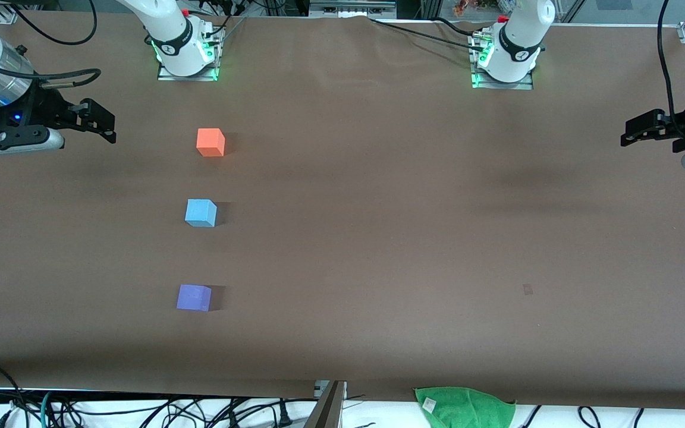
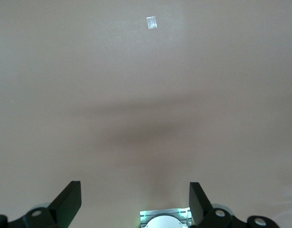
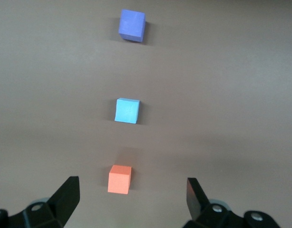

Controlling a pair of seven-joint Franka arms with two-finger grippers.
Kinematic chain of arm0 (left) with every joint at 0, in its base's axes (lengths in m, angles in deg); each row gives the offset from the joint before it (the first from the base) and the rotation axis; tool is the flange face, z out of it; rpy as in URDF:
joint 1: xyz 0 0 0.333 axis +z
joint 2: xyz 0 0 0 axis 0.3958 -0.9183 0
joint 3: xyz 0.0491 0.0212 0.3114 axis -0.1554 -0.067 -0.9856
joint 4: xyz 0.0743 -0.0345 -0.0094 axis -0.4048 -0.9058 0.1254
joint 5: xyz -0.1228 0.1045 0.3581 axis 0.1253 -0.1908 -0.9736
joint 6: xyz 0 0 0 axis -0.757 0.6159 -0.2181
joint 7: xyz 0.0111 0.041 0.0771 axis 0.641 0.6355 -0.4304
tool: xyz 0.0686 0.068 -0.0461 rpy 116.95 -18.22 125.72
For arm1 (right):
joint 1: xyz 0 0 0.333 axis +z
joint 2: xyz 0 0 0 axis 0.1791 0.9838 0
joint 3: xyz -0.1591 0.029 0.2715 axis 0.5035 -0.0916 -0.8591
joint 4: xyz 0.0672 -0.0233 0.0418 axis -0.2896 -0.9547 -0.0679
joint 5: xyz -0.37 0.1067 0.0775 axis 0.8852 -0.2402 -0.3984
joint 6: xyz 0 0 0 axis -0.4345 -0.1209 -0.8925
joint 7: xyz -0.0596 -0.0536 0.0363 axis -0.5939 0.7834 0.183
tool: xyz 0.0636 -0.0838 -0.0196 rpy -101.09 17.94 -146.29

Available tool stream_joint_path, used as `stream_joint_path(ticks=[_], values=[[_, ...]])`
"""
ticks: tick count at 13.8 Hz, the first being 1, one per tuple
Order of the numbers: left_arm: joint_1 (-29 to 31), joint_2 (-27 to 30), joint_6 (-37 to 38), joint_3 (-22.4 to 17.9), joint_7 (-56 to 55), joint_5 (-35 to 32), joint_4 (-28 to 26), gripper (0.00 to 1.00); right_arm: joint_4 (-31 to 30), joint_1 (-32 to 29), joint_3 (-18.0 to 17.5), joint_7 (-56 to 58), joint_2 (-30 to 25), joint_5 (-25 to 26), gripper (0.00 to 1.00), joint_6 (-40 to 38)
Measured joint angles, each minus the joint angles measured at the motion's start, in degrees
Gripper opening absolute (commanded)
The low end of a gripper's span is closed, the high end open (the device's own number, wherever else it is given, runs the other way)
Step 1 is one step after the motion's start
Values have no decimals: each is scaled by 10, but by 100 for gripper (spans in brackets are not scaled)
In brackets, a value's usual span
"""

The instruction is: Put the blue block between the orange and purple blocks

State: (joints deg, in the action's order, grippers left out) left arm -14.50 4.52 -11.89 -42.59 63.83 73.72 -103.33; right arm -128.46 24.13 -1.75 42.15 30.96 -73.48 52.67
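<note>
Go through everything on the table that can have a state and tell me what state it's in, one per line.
blue block: resting on the table, in line between the other two, touching neither
orange block: resting, free
purple block: resting, free
right gripper: open, empty, above the table's edge
left gripper: open, empty, above the table's other end
green cloth: crumpled at the table edge
</note>
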Motion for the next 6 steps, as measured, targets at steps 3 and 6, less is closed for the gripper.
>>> stream_joint_path(ticks=[3,6], values=[[7,-1,2,0,0,6,0,100,46,-1,1,0,32,-16,99,-26],[9,-2,3,0,0,7,-1,100,53,-1,2,0,40,-16,99,-29]])
